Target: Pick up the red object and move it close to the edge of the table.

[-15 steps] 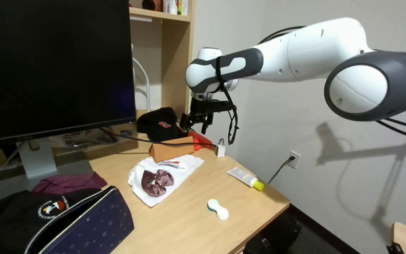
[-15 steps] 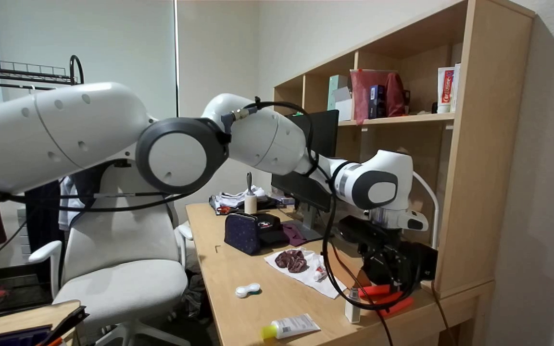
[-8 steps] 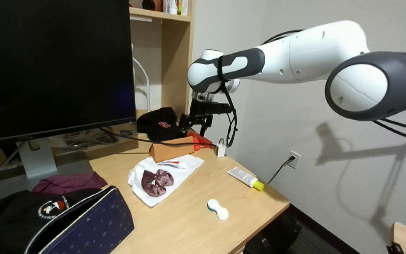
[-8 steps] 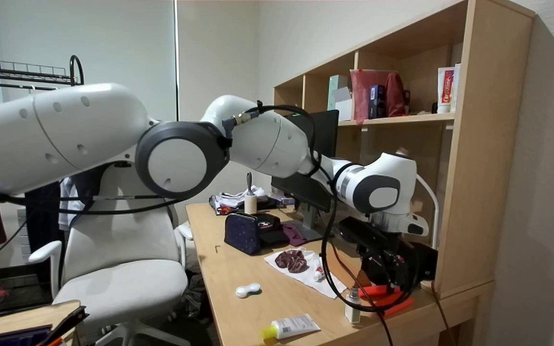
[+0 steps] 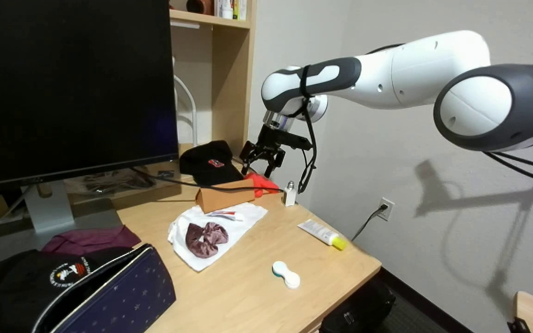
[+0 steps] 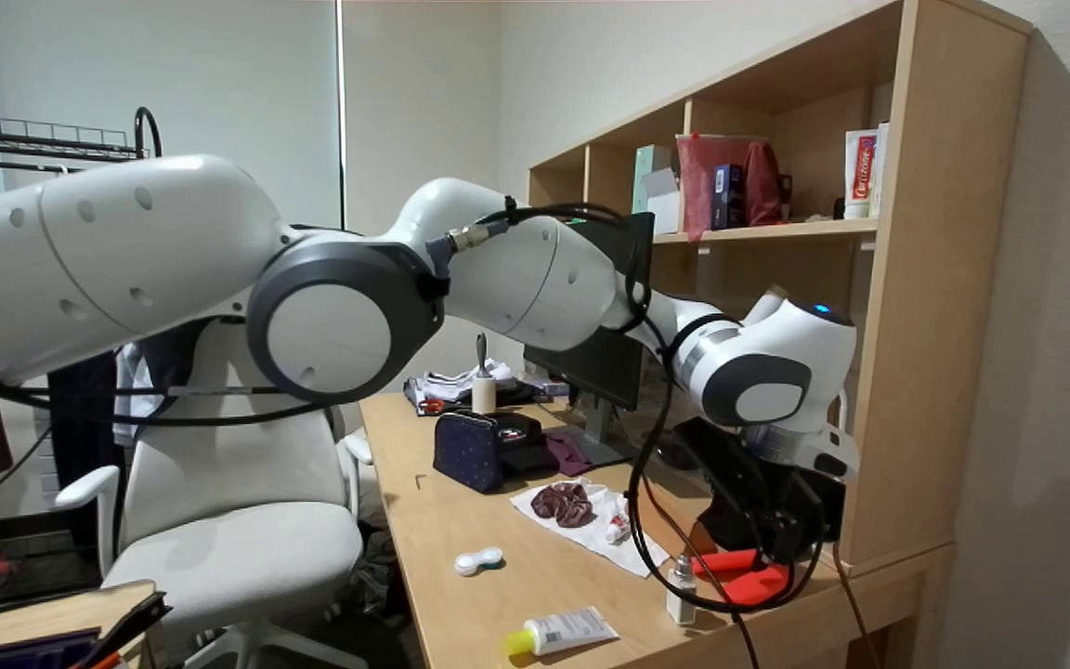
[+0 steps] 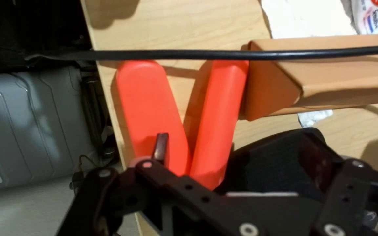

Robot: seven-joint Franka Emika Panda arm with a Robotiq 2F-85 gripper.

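Observation:
The red object lies on the wooden table as two bright red bars meeting in a narrow V in the wrist view; whether they are one piece is hidden behind the gripper. It shows in both exterior views. My gripper is open, its fingers wide apart. One finger is over the outer bar, the other over a black cap, with the inner bar between them. I cannot tell whether they touch anything. The gripper points down and tilted in an exterior view.
An orange-brown case sits against the inner bar. A black cable crosses above the bars' ends. A small white bottle stands nearby. The table edge runs beside the outer bar. The shelf side rises close to the gripper.
The wrist has swung to the right in both exterior views and the gripper has tilted, its fingers staying low by the red object. The fingers remain open. The red object has not visibly moved.

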